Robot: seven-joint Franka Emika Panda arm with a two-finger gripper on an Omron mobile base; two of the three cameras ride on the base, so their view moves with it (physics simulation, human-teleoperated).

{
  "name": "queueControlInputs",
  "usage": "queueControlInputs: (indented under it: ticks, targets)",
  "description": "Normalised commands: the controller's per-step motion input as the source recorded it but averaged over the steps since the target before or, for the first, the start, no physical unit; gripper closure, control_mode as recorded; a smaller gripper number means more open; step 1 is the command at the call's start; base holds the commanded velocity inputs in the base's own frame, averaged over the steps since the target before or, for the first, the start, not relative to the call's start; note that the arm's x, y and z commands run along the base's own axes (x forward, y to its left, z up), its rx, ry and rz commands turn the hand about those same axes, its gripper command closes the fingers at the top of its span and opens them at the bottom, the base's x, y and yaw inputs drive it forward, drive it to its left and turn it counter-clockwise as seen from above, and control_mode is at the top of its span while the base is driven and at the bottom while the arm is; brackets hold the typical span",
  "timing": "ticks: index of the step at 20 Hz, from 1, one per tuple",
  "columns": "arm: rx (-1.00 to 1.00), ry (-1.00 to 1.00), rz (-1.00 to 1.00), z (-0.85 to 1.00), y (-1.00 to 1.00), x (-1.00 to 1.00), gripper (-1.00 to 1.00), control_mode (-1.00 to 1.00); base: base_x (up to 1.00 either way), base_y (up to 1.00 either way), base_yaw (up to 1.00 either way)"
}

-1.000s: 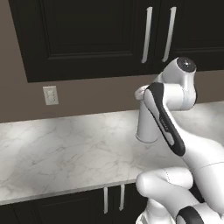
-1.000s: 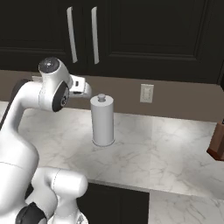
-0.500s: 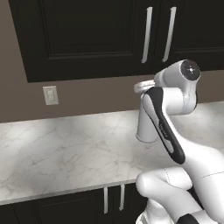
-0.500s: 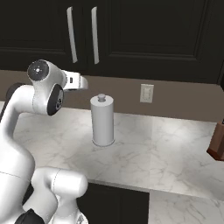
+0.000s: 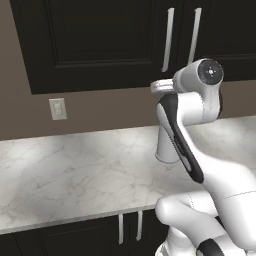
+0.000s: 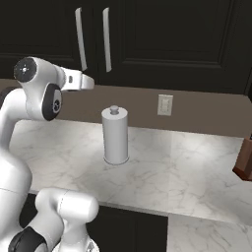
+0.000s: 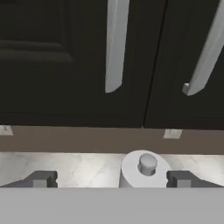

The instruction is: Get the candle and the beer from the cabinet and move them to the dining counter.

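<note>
- The cabinet [image 5: 100, 45] hangs on the wall above the marble surface [image 5: 75, 170], black, with panelled doors that are both closed.
- Two long silver bar handles [image 6: 92, 38] stand upright side by side where the two cabinet doors meet.
- The candle and the beer cannot be seen; with the cabinet doors closed, their place cannot be told.
- A white paper towel roll [image 6: 115, 136] stands upright on its holder on the marble surface, below the cabinet handles and a little to their right in the right base view.
- A small knob tops the roll, seen from above in the hand view at the bottom centre, below the seam between the cabinet doors.
- The claw [image 7: 111, 179] is wide open and holds nothing; its two dark fingertips [image 7: 41, 178] sit far apart, one on each side of the roll's top in the hand view.
- In the hand view the claw faces the lower edge of the cabinet, with the two handles' lower ends above it.
- The arm's wrist reaches toward the brown wall just under the cabinet, above the towel roll.
- A white wall outlet [image 6: 165, 104] sits on the brown wall below the cabinet, to the right of the roll in the right base view.
- A dark brown block [image 6: 244, 160] stands on the surface at the far right edge of the right base view, well apart from the roll.
</note>
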Motion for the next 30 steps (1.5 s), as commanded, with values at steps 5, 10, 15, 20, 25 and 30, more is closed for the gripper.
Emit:
queueControlInputs:
  ticks: [5, 10, 15, 20, 25, 30]
  targets:
    - [0.02, -0.01, -0.10, 0.41, 0.00, 0.00, -1.00, -1.00, 0.00, 0.00, 0.00]
    - [0.03, -0.04, -0.04, 0.33, 0.00, 0.00, -1.00, -1.00, 0.00, 0.00, 0.00]
    - [0.07, 0.00, -0.01, 0.23, 0.00, 0.05, -1.00, -1.00, 0.00, 0.00, 0.00]
    - [0.07, 0.00, 0.00, 0.22, 0.00, 0.12, -1.00, -1.00, 0.00, 0.00, 0.00]
    - [0.02, -0.01, 0.00, 0.19, 0.00, 0.27, -1.00, -1.00, 0.00, 0.00, 0.00]
    - [0.00, -0.02, 0.00, 0.16, 0.00, 0.28, -1.00, -1.00, 0.00, 0.00, 0.00]
